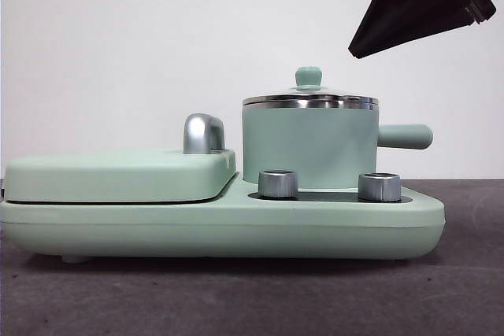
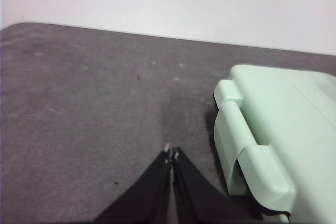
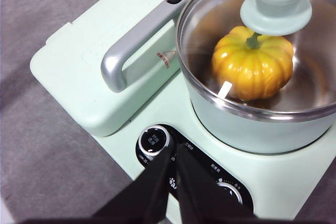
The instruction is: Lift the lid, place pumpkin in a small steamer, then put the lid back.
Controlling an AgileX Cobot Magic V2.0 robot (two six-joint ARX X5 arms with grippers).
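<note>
Seen through the glass of the lid [image 3: 262,51]: the pumpkin [image 3: 253,66], already lying inside the small steamer [image 1: 309,147], with the lid seated on the steel rim. Judged from this, all three steps look done, unless the lid sits a little askew, which cannot be told here. Probably light and stiff, this glossy pumpkin, and slippery on its ribbed skin; best taken across the ribs at the widest part, or by the short green stem, though that stem looks thin for two jaws. Glass lid likely fragile and smooth at the rim, so to be held only by the mint-green knob [image 1: 308,78], which stands up in the middle and narrows under its cap, giving a good seat for the jaws. Steamer itself standing on the cooker base [image 1: 220,222], behind the two steel dials [image 1: 278,183], its stubby side handle [image 1: 403,136] pointing away from the griddle cover [image 1: 118,175]. Right gripper [image 3: 172,153] clenched, jaws pressed together, holding nothing and touching nothing, hanging above the dials just in front of the steamer; in the front view most likely the dark shape high beside the knob. Left gripper [image 2: 171,153] also closed on nothing, over bare grey table [image 2: 79,103] well apart from the steamer, beside the griddle cover's end.
</note>
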